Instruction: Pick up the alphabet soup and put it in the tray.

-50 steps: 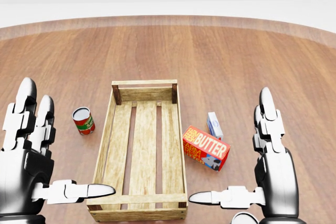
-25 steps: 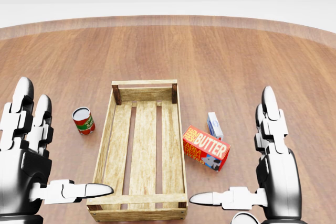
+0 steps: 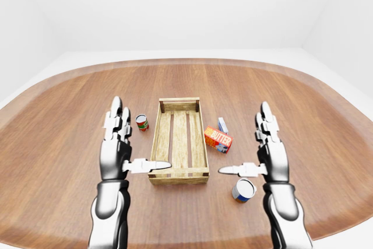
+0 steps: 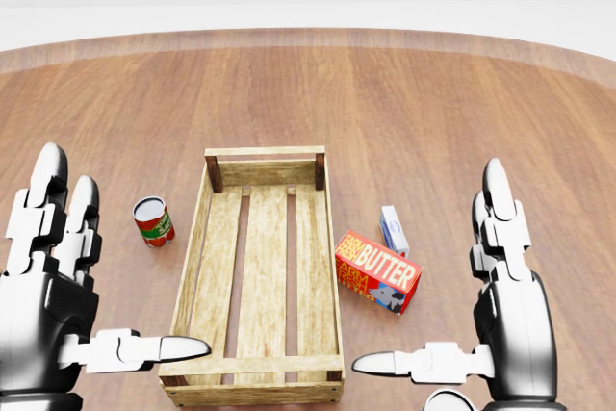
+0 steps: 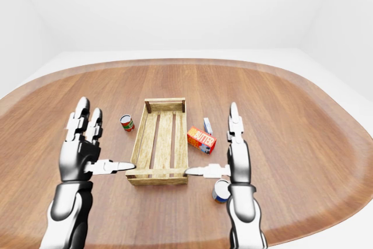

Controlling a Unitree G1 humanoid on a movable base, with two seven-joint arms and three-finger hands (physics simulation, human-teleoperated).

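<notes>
Right of the tray [image 4: 189, 267], the alphabet soup [image 4: 152, 221] stands ungrasped; left hand [image 4: 43, 305] and right hand [image 4: 505, 320] hover open-fingered. Pickup and placement remain.

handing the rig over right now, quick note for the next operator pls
Left hand: open, empty, hovering at the left of the head view, apart from the can.
Right hand: open, empty, hovering at the right.
Alphabet soup: likely the blue-and-white can standing on the table right of the tray; label too small to read.
Tray: wooden crate, centre, nothing in it.
Butter box and a small carton sit right of the tray; the blue-and-white can stands under the right hand.
Done: nothing. Left: grasp the can, place it in the tray.
</notes>
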